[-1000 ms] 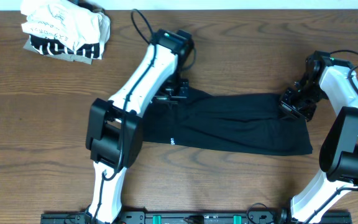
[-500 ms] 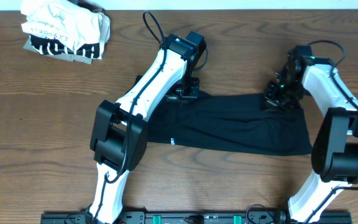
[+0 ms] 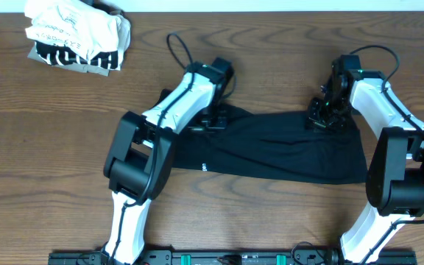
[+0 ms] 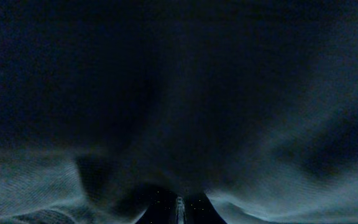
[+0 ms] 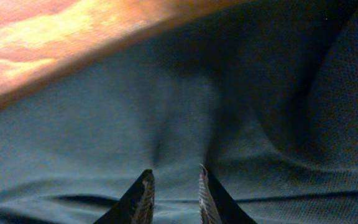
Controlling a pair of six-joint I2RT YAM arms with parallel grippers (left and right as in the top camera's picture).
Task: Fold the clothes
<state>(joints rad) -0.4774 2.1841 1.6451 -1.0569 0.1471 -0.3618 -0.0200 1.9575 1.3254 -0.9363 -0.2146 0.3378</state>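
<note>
The clothes (image 3: 285,151) are one black shirt, lying as a long folded band across the middle of the table, with a tiny white mark (image 3: 204,166) near its left end. My left gripper (image 3: 212,118) sits at the band's upper left edge. In the left wrist view dark cloth (image 4: 179,93) fills the frame and bunches around the shut left gripper (image 4: 179,211). My right gripper (image 3: 322,118) rests on the upper right edge. In its wrist view the right gripper (image 5: 174,173) stands a little open over the fabric (image 5: 260,93), pinching nothing.
A white folded bundle (image 3: 76,37) with black lettering lies at the far left corner. Bare wooden table (image 3: 50,147) surrounds the shirt, and a strip of wood (image 5: 73,37) shows beyond the cloth's edge in the right wrist view.
My right gripper has travelled left along the shirt's top edge and its jaws have parted, letting the cloth go. The left gripper moved down, still shut.
</note>
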